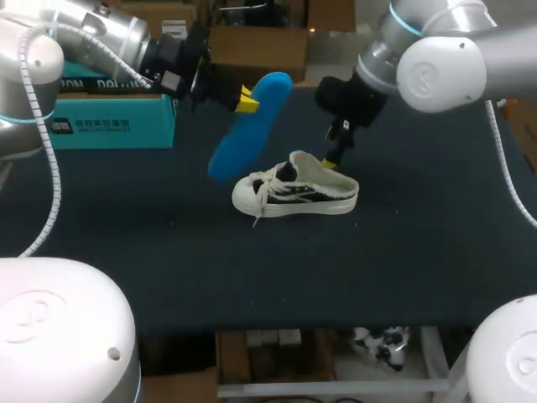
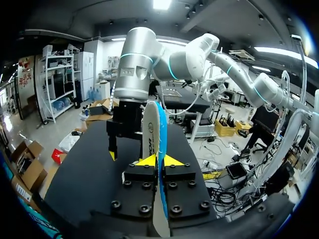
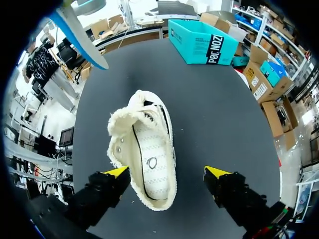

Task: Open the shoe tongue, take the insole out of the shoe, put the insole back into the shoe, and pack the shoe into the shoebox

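- The insole is in the air above the table, in the upper middle of the head view. Its long axis slants from the lower left up to the upper right.
- The left gripper pinches the insole near its upper end. In the left wrist view both yellow tips of the gripper press on the insole from two sides. It stands on edge there, one face white and the other blue, and runs straight out ahead of the fingers.
- The shoe stands on its sole at the middle of the head view. Its long axis runs across the frame, with the toe to the left and the heel to the right.
- The right gripper hangs over the heel with its fingers spread.
- In the right wrist view the gripper is wide open over the shoe. One tip is just beside the heel rim and the other is well apart from it. The shoe's opening faces up, and the toe points away from the fingers.
- The shoebox is teal and sits on the table at the upper left of the head view, well apart from the shoe.
- The table is dark and matte.
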{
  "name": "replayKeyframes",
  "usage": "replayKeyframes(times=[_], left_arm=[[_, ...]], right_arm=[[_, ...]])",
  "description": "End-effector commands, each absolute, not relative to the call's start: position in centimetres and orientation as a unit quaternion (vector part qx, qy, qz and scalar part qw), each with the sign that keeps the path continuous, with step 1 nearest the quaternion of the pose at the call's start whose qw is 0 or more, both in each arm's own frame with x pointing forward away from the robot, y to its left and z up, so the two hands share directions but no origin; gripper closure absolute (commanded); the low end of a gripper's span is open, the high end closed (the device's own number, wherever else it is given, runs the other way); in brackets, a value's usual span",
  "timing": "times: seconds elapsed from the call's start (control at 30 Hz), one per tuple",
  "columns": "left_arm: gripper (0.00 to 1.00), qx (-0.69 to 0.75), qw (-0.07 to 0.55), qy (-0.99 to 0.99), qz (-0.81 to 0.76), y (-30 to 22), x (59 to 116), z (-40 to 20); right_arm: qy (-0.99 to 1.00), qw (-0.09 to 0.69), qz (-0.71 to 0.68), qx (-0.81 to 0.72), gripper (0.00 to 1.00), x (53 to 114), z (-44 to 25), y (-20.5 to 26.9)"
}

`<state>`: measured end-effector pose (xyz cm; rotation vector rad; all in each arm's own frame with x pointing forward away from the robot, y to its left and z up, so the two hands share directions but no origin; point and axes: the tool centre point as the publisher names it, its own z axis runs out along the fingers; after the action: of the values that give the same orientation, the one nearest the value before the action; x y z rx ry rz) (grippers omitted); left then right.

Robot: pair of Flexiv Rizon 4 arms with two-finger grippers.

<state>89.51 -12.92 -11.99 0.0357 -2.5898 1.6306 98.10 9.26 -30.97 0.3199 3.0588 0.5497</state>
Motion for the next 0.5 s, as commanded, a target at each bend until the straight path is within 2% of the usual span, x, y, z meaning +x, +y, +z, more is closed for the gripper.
replayKeyframes(times=[0.03, 0.5], left_arm=[[1.00, 0.035, 0.019, -0.844, 0.535, -9.6, 88.3, -12.3], [1.00, 0.064, 0.023, -0.849, 0.524, -5.9, 87.7, -14.8]], right_arm=[[0.993, -0.005, 0.061, 0.104, 0.00, 98.3, -31.7, 10.9], [0.994, 0.004, -0.010, 0.110, 0.00, 98.0, -34.0, 12.6]])
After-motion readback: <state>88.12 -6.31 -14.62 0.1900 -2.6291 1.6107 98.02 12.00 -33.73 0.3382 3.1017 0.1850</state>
